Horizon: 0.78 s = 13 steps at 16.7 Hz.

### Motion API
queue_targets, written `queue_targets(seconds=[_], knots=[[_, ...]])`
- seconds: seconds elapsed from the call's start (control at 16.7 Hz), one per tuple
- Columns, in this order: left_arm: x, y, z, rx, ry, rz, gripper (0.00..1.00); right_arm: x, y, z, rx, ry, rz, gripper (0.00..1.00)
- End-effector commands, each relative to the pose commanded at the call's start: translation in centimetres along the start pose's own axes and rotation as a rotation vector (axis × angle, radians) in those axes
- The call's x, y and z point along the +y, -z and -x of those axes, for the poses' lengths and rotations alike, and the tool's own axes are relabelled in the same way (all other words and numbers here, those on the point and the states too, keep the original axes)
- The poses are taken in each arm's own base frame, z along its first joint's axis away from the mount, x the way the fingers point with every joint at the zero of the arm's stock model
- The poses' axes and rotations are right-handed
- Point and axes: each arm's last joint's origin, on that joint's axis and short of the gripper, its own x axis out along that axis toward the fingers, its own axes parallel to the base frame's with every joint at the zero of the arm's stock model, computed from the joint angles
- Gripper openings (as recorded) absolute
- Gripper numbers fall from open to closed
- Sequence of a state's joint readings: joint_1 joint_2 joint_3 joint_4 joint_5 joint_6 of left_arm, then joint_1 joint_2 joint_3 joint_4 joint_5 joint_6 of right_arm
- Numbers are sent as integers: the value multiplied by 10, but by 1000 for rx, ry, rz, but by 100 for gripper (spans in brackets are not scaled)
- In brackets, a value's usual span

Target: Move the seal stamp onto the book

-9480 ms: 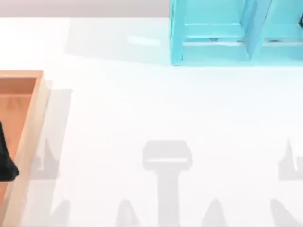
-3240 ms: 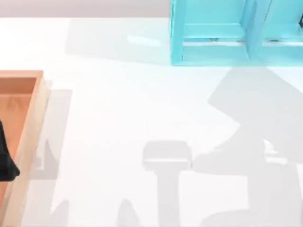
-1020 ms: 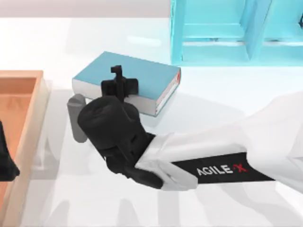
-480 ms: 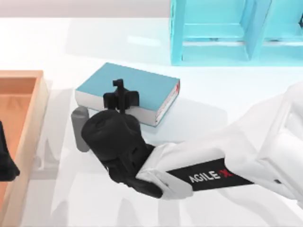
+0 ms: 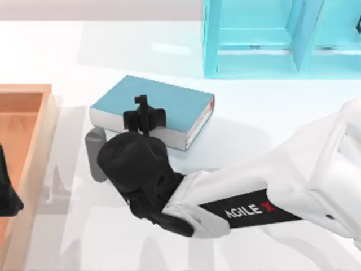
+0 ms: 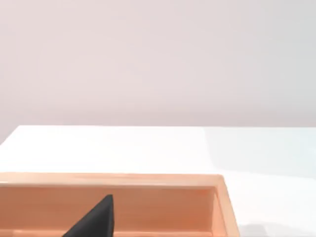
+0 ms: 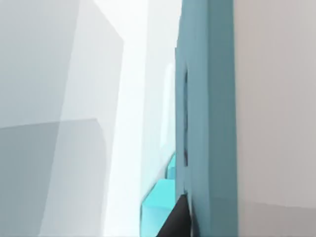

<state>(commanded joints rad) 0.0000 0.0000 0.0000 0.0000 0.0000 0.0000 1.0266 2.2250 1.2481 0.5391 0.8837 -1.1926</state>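
Table (image 5: 141, 51) (white), book (image 5: 169, 99), cyan shelf (image 5: 254, 39)

My right arm is reaching in from the four o'clock corner of the top view, its white forearm running toward ten o'clock and ending in a black wrist. The right gripper (image 5: 142, 110) is pointing toward twelve o'clock from that wrist, sitting left of centre, and whether its fingers are parted or closed is not visible. My left arm is sitting parked at the nine o'clock edge, with the dark tip of the left gripper (image 5: 7, 192) showing there and again low in the left wrist view (image 6: 96, 219).
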Motion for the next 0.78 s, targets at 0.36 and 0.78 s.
queue_targets(seconds=[0.36, 0.78], knots=[[0, 0, 0, 0, 0, 0, 100, 0, 0, 0, 0, 0, 0, 90], [0, 0, 0, 0, 0, 0, 100, 0, 0, 0, 0, 0, 0, 100]])
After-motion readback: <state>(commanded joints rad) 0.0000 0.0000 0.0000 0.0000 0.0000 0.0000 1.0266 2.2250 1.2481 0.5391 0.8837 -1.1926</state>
